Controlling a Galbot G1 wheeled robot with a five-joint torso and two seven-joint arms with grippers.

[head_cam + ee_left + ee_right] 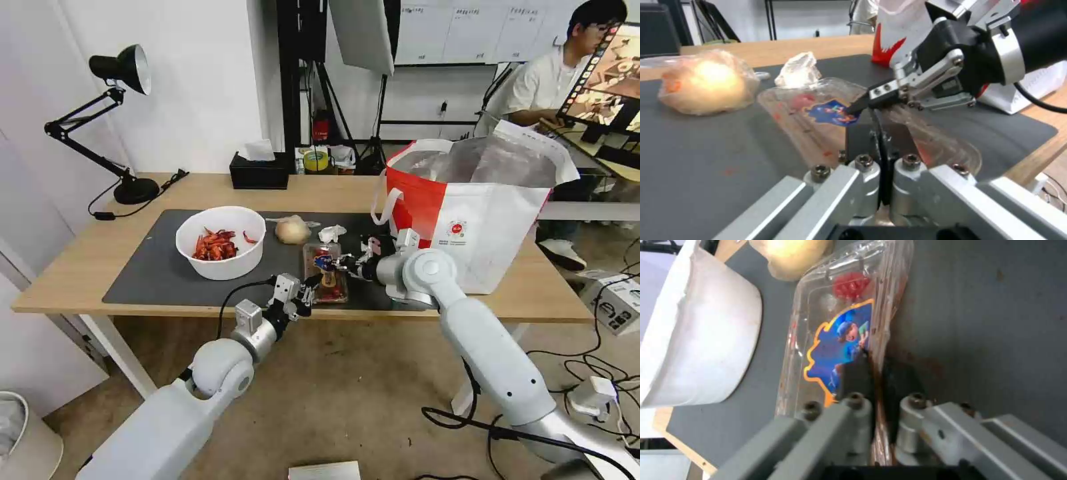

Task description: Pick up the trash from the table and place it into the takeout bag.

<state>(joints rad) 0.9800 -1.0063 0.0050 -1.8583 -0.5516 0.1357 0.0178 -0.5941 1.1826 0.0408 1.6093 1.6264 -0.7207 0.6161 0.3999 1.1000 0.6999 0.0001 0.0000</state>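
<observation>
So on the far left of the table (80,267) there's a stretch of bare wood with a black desk lamp (120,80) at the back corner, nothing crowding that side. The dark grey mat (147,267) starts a bit in from there, and the white bowl of crayfish shells (220,241) sits on its left half with open mat all round it.

Next over, the beige plastic-wrapped ball (292,230) and the crumpled tissue (331,233) lie near the mat's back edge, close together but apart. A black tissue box (259,171) is behind them on the wood.

In front of those is the clear plastic tray (327,270) with the cartoon sticker, right at the front edge of the mat and table. Both arms are on it. The left gripper (308,291) comes up from below the table edge and its fingers are pinched nearly together on the tray's near rim, clear in the left wrist view (880,133). The right gripper (337,261) reaches in from the bag side and is clamped on the tray's long edge, fingers almost closed with the thin plastic between them (873,373).

Rightmost is the takeout bag (480,227), standing upright with its mouth open, just beside the right arm's wrist. Not much room between bag and tray; the bag reaches close to the table's right end.
</observation>
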